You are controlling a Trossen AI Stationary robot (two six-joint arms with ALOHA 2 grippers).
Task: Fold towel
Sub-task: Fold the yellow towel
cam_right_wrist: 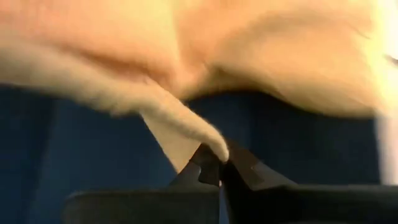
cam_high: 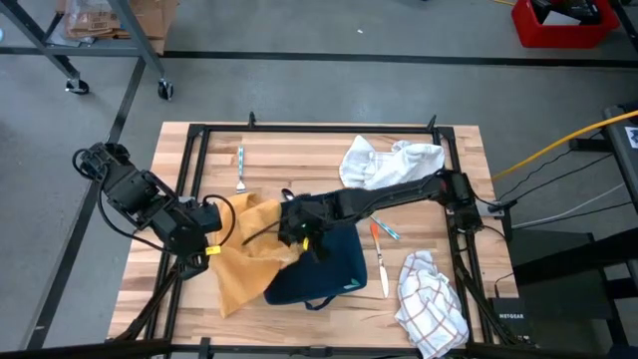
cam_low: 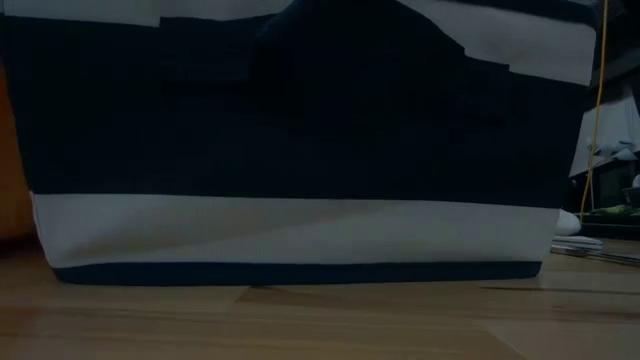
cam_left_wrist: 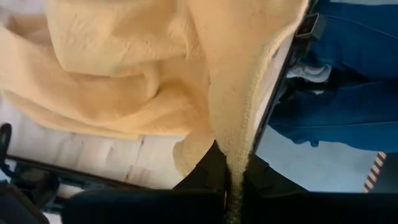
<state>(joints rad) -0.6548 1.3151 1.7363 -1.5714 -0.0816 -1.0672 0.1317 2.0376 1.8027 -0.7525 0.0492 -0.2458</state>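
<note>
**Both pincers pinching the yellow towel**

My left pincer (cam_high: pixel 206 242) sits at the left side of the surface (cam_high: pixel 299 150), pressed together on the left edge of the towel (cam_high: pixel 249 249). From my left wrist I see the fingers (cam_left_wrist: pixel 214 171) clamped on a thick fold of that yellow cloth, which rises up from between them and spreads out in loose bunches.

The towel hangs crumpled above the front of the surface, between my two pincers, its right part over a dark blue bag (cam_high: pixel 324 269).

My right pincer (cam_high: pixel 299 237) reaches in from the right, over the middle of the surface, and is squeezed shut on the towel's right edge. From the right wrist, a small tip of yellow cloth is nipped between the fingertips (cam_right_wrist: pixel 208 165), with the blue bag behind.

Farther back, left of centre, lies a small utensil (cam_high: pixel 240 168). A white cloth (cam_high: pixel 384 162) is heaped at the back right, partly under my right arm. Two utensils (cam_high: pixel 381 254) lie right of the bag, and a checked cloth (cam_high: pixel 431 299) is bunched at the front right corner.

In the low view the blue and white bag (cam_low: pixel 300 150) fills nearly everything and hides both pincers.
</note>
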